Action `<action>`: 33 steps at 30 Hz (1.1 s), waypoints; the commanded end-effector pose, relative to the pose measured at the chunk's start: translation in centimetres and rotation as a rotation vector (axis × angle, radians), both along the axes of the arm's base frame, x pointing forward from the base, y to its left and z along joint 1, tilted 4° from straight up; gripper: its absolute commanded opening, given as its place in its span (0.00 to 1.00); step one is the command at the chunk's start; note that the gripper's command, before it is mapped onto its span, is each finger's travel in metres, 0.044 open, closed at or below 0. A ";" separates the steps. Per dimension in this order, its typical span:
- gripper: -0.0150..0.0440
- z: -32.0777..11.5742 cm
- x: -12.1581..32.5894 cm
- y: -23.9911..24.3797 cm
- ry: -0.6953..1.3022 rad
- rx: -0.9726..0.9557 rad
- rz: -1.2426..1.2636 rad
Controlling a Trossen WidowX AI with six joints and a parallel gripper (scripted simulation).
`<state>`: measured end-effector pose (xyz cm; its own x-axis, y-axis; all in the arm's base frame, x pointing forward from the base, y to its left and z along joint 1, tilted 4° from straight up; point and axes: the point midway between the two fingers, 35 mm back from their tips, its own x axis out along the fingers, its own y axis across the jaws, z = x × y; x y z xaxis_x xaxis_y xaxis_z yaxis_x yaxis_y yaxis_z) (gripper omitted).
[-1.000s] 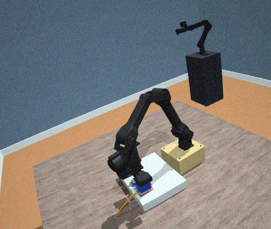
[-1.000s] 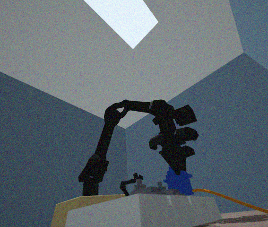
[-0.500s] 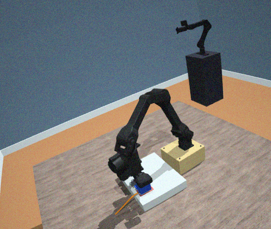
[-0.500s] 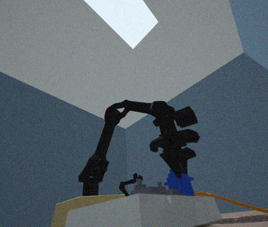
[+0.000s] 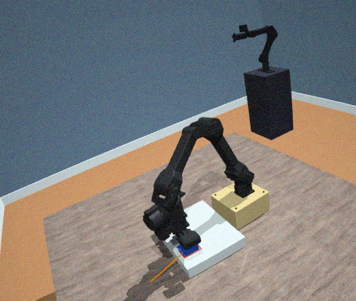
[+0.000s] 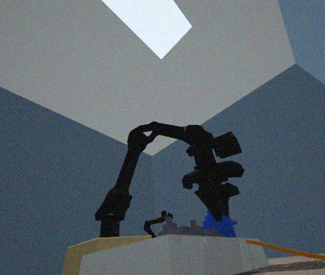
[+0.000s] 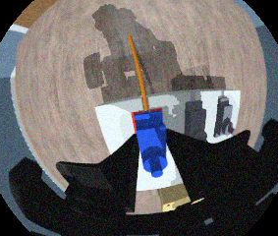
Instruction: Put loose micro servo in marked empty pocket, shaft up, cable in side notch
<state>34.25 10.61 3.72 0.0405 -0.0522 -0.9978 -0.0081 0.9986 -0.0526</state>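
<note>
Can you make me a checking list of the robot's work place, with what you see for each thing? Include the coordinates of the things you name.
Surface: white deck (image 5: pixel 221 241) (image 6: pixel 156 251) (image 7: pixel 114 130) on wood-look boards.
Job's things: blue servo (image 5: pixel 188 249) (image 6: pixel 226 227) (image 7: pixel 150 140) over the red-outlined pocket; fully seated, cannot tell.
Clutter: two grey servos on the deck beside the pocket.
Grippers: hand (image 5: pixel 188 244) (image 6: pixel 223 219) (image 7: pixel 150 134) shut on the blue servo.
Cables: orange cable (image 5: pixel 164 269) (image 6: pixel 289 251) (image 7: pixel 139 71) reaches past the deck's edge.
Surroundings: blue walls, another arm on a dark pedestal (image 5: pixel 269 106).
</note>
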 end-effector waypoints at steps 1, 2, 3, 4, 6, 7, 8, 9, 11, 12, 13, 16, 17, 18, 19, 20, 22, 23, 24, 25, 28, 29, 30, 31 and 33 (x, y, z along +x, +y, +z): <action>0.25 -0.3 0.0 -0.1 0.001 -0.002 0.002; 0.25 -0.4 0.0 -0.1 0.001 -0.002 0.002; 0.25 -0.5 0.0 -0.1 0.001 -0.002 0.002; 0.25 -0.6 0.0 -0.1 0.001 -0.002 0.002; 0.25 -0.8 0.0 -0.1 0.001 -0.002 0.002; 0.25 -0.9 0.0 -0.1 0.001 -0.002 0.002; 0.25 -0.9 0.0 -0.1 0.001 -0.002 0.002; 0.25 -1.0 0.0 -0.1 0.001 -0.002 0.002; 0.25 -1.2 0.0 -0.1 0.001 -0.002 0.002; 0.25 -1.3 0.0 -0.1 0.001 -0.002 0.002; 0.25 -1.4 0.0 -0.1 0.001 -0.002 0.002; 0.25 -1.6 0.0 -0.1 0.001 -0.002 0.002; 0.25 -1.7 0.0 -0.1 0.001 -0.002 0.002; 0.25 -1.8 0.0 -0.1 0.001 -0.002 0.002; 0.25 -1.9 0.0 -0.2 0.001 -0.002 0.002; 0.25 -2.0 0.0 -0.2 0.001 -0.002 0.002; 0.25 -2.1 0.0 -0.2 0.001 -0.002 0.002; 0.25 -2.2 0.0 -0.2 0.001 -0.002 0.002; 0.25 -2.3 0.0 -0.2 0.001 -0.002 0.002; 0.25 -2.4 0.0 -0.2 0.001 -0.002 0.002; 0.25 -2.7 0.0 -0.2 0.001 -0.002 0.002; 0.25 -2.8 0.0 -0.2 0.001 -0.002 0.002; 0.25 -2.8 0.0 -0.2 0.001 -0.002 0.002; 0.25 -2.9 0.0 -0.2 0.001 -0.002 0.002; 0.25 -3.1 0.1 -0.2 0.001 -0.002 0.002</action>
